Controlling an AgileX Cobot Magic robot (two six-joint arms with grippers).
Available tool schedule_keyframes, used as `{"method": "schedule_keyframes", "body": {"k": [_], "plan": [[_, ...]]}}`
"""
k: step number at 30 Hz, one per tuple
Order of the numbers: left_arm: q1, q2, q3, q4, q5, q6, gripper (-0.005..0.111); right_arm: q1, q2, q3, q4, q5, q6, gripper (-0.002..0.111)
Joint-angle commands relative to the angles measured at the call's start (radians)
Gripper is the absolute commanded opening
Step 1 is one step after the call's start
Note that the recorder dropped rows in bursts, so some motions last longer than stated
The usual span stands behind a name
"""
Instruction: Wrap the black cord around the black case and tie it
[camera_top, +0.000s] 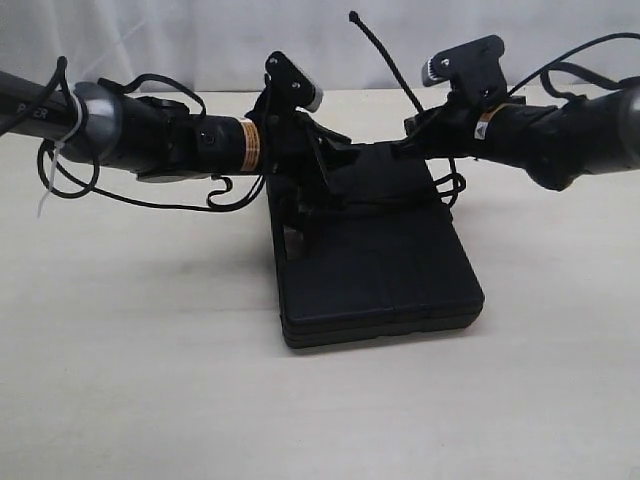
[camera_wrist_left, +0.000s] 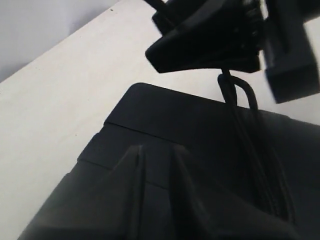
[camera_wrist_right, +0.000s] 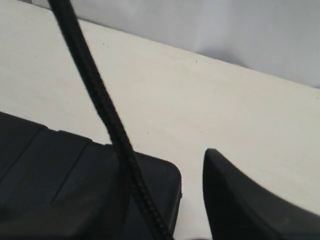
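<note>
The black case (camera_top: 390, 260) lies flat in the middle of the table. The black cord (camera_top: 385, 55) rises from the case's far end, its knobbed tip up in the air. My left gripper (camera_top: 325, 170) hangs low over the case's far left part. In the left wrist view its jaws (camera_wrist_left: 157, 150) stand a narrow gap apart, with the case (camera_wrist_left: 165, 115) showing between them. Cord strands (camera_wrist_left: 247, 130) run across the lid. My right gripper (camera_top: 405, 145) is at the far right corner. It (camera_wrist_right: 162, 165) is open, and the cord (camera_wrist_right: 95, 90) passes loosely between its fingers.
The pale table (camera_top: 150, 350) stretches around the case on all sides. Glossy arm cables (camera_top: 70, 185) loop under the left arm, and others (camera_top: 455, 190) hang by the right arm. A white backdrop (camera_top: 200, 40) closes off the far edge.
</note>
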Motion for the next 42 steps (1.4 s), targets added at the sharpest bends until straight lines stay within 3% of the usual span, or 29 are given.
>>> {"method": "schedule_keyframes", "body": {"k": [1,3,4,5,8,17,22,29,32,38,40,42], "plan": [[0.001,-0.004,-0.005,0.038,-0.003,-0.014,0.018,0.000,0.044,-0.047,-0.002,0.069,0.006,0.034],[0.001,-0.004,-0.005,0.040,0.006,-0.011,0.018,0.000,0.046,-0.051,0.005,0.076,0.006,0.023],[0.001,-0.004,-0.005,0.047,0.009,-0.011,0.018,0.000,0.042,-0.051,0.001,0.084,0.004,0.010],[0.001,-0.004,-0.005,0.051,0.009,-0.011,0.018,0.000,0.037,-0.051,-0.002,0.088,0.004,0.004],[0.001,-0.004,-0.005,0.261,-0.117,-0.018,0.017,0.000,-0.017,-0.049,-0.004,0.138,0.004,0.004],[0.001,-0.020,-0.005,0.321,-0.243,-0.013,0.017,0.000,-0.209,0.037,0.053,0.127,0.008,0.004],[0.001,-0.082,-0.005,0.459,-0.332,-0.022,0.017,0.000,-0.246,0.048,0.060,0.139,0.006,0.004],[0.001,-0.088,-0.005,0.641,-0.321,-0.046,0.017,-0.174,-0.191,0.095,0.171,0.102,0.017,0.004],[0.001,-0.088,-0.005,0.658,-0.309,-0.042,0.018,-0.186,-0.176,0.095,0.171,0.095,0.049,0.004],[-0.001,-0.069,-0.005,0.658,-0.168,-0.025,0.051,-0.174,-0.184,0.095,0.163,0.092,0.052,0.004],[-0.020,-0.058,-0.005,0.658,-0.136,-0.008,0.055,-0.174,-0.195,0.095,0.163,0.098,0.052,0.004],[-0.057,-0.048,-0.005,0.658,-0.040,0.011,0.052,-0.174,-0.195,0.098,0.158,0.098,0.052,0.004]]}}
